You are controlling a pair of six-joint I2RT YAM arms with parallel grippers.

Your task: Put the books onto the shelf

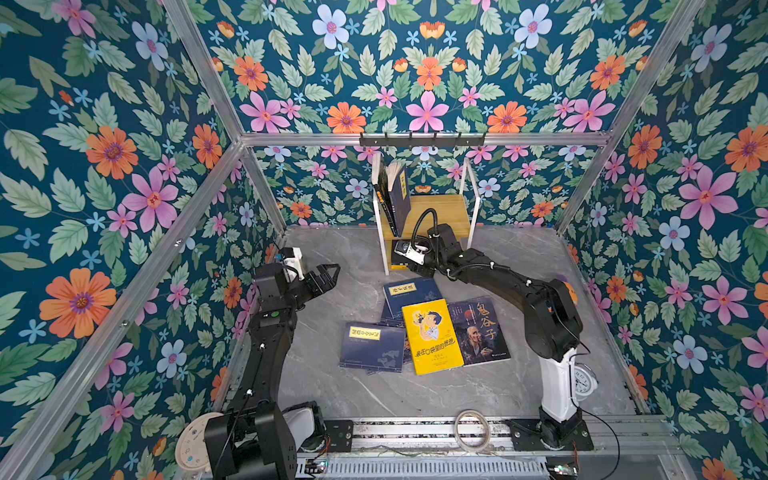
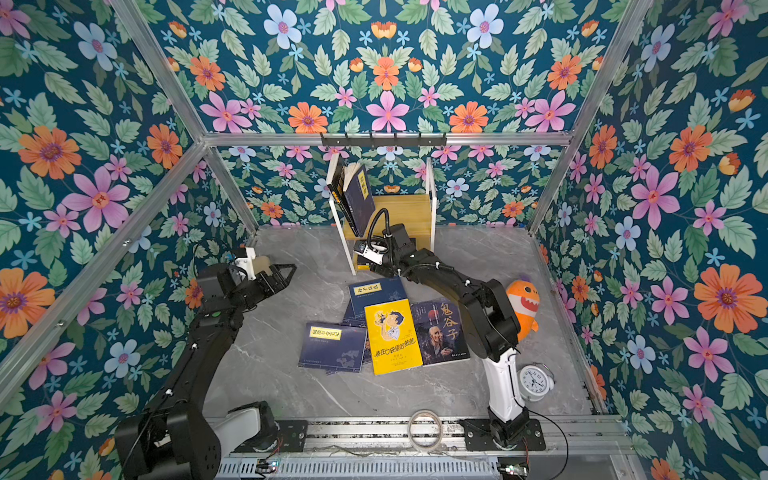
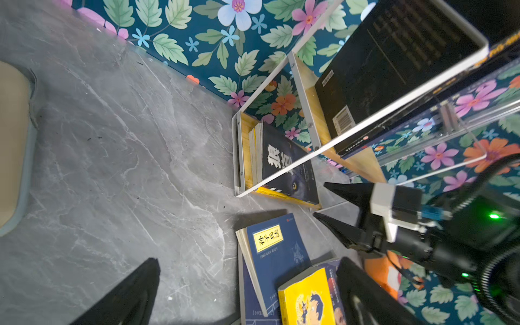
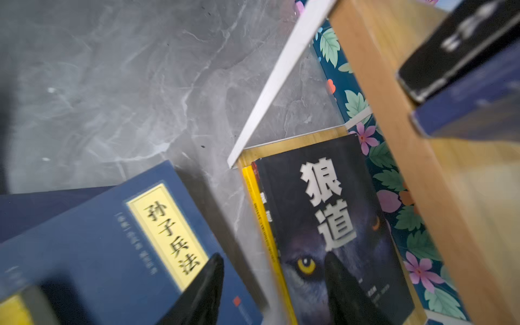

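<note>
The left gripper [image 1: 328, 272] hangs over the grey table [image 1: 332, 395] with jaws spread wide and empty. It is well apart from a navy book [image 1: 372, 347], the yellow book [image 1: 432, 336] and the old-man book [image 1: 478, 332], all flat mid-table. On the shelf [image 1: 446, 208], two leaning books [image 1: 401, 195] stand on the top board. Both top views hide the lower tier behind the right arm [image 1: 498, 270]; only the wrist views show the wolf book [image 4: 332, 225] lying flat there on a yellow-edged book [image 4: 260, 208]. The right gripper [image 3: 319, 199] sits at its near corner, jaws parted, clasping nothing; contact is unclear. An orange plush toy [image 2: 523, 305] shows in a top view.
</note>
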